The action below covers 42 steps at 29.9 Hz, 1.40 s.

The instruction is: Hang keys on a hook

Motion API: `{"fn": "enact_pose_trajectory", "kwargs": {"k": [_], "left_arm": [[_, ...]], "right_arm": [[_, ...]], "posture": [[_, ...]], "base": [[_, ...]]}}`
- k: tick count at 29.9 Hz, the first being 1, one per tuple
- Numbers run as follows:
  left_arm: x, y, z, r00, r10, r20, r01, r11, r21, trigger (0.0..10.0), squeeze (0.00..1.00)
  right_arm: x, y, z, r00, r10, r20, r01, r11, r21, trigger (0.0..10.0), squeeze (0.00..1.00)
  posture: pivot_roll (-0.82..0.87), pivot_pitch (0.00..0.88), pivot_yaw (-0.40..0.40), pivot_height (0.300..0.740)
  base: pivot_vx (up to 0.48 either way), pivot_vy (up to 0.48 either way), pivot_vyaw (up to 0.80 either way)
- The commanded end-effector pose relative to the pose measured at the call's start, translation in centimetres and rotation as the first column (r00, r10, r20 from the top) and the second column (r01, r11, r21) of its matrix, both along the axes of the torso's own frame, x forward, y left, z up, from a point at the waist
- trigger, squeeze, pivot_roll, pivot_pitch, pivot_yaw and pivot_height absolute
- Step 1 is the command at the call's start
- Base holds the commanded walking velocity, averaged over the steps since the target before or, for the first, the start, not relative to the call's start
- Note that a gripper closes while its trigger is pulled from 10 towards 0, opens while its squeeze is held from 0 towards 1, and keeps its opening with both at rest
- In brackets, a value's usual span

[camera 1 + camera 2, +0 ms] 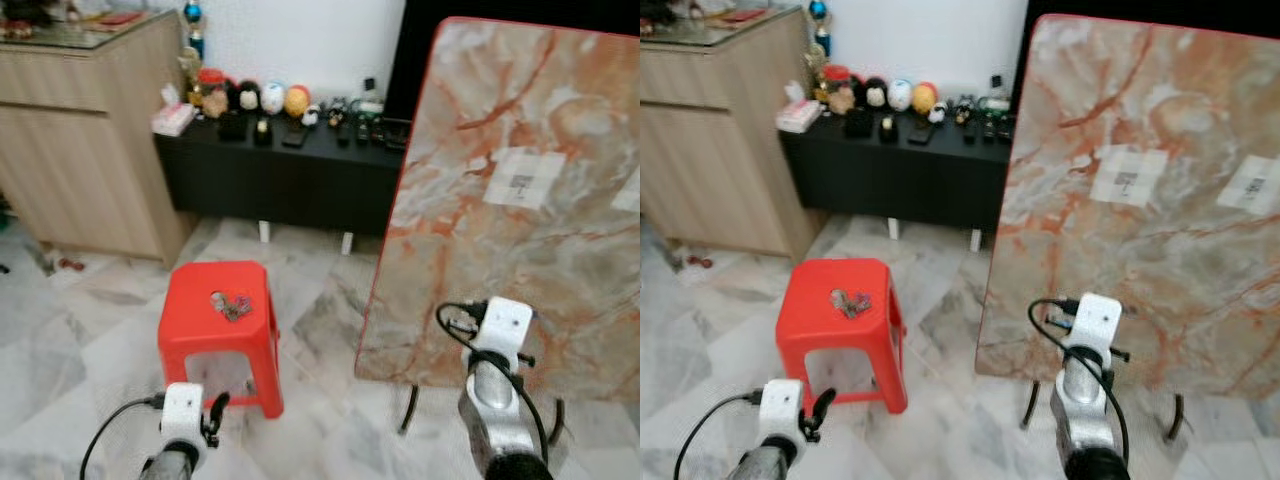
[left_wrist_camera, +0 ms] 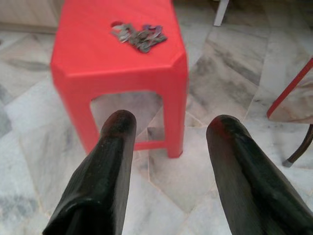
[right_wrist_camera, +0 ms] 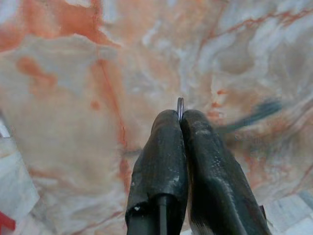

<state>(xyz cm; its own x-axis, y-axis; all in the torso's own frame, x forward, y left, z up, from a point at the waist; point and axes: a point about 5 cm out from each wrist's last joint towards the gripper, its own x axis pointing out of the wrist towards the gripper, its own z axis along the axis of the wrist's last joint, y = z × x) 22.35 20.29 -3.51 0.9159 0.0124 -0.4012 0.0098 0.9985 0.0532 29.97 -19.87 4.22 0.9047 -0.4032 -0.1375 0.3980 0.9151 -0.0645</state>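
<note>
Head views: keys (image 1: 233, 305) lie on red stool (image 1: 190, 322), on marble floor (image 1: 70, 330). Marble-patterned table top (image 1: 520, 200) tilted upright at right.
Left wrist view: left end effector (image 2: 166, 132) fingers apart, near stool, short of keys.
Right wrist view: right end effector (image 3: 180, 115) fingers together, pinching thin metal ring (image 3: 180, 105), facing table top.

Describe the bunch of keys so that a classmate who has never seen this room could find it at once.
Find the red plastic stool on the marble floor, before the black bench. The keys lie loose on its seat, a small grey metal cluster, the only thing on the red top.
</note>
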Motion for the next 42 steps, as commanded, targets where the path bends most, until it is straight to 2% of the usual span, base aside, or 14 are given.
{"fn": "enact_pose_trajectory", "kwargs": {"k": [1,10,20,25,28,31,32,42], "left_arm": [[0.2,-0.8,0.0,1.0,-0.021,-0.003,0.021,1.0,-0.014,10.0,0.0],[0.2,-0.9,-0.2,1.0,-0.016,-0.011,0.016,1.0,-0.02,10.0,0.0],[0.1,-1.0,-0.4,1.0,-0.021,-0.023,0.02,0.999,-0.026,10.0,0.0],[0.1,-1.0,-0.3,1.0,-0.022,-0.023,0.021,0.999,-0.025,10.0,0.0],[0.2,-1.0,-0.3,1.0,-0.021,-0.02,0.02,0.999,-0.026,10.0,0.0],[0.2,-1.0,-0.3,1.0,-0.023,-0.021,0.022,0.999,-0.024,10.0,0.0],[0.2,-1.0,-0.3,1.0,-0.023,-0.021,0.022,0.999,-0.024,10.0,0.0],[0.2,-1.0,-0.3,1.0,-0.023,-0.019,0.022,0.999,-0.027,10.0,0.0]], "right_arm": [[-0.5,-1.5,-0.3,0.999,-0.04,-0.014,0.04,0.999,-0.011,10.0,0.0],[-0.3,-1.3,-0.1,0.999,-0.039,-0.007,0.039,0.999,0.009,10.0,0.0],[0.2,-1.3,0.6,0.999,-0.036,0.026,0.036,0.999,-0.015,10.0,0.0],[0.9,-1.0,1.8,0.998,0.003,0.062,0.003,0.995,-0.098,10.0,0.0],[1.6,-1.2,3.4,0.993,0.005,0.118,0.017,0.982,-0.188,10.0,0.0],[2.1,-1.5,4.8,0.985,-0.01,0.17,0.057,0.961,-0.271,10.0,0.0],[2.2,-1.6,5.5,0.982,-0.008,0.191,0.073,0.938,-0.338,10.0,0.0],[2.3,-1.1,6.6,0.973,0.029,0.229,0.09,0.867,-0.49,10.0,0.0]], "posture": [[0.14,0.0,-0.073,0.74],[0.14,0.0,-0.073,0.74],[0.14,0.0,-0.072,0.74],[0.14,0.0,-0.072,0.74],[0.14,0.0,-0.07,0.74],[0.14,0.0,-0.069,0.74],[0.14,0.0,-0.07,0.74],[0.14,0.0,-0.069,0.74]], "base": [[0.337,0.0,0.0],[0.314,0.0,0.0],[0.0,0.0,0.0],[0.0,0.0,0.0],[0.0,0.0,0.0],[0.0,0.0,0.0],[0.0,0.0,0.0],[0.0,0.0,0.0]]}}
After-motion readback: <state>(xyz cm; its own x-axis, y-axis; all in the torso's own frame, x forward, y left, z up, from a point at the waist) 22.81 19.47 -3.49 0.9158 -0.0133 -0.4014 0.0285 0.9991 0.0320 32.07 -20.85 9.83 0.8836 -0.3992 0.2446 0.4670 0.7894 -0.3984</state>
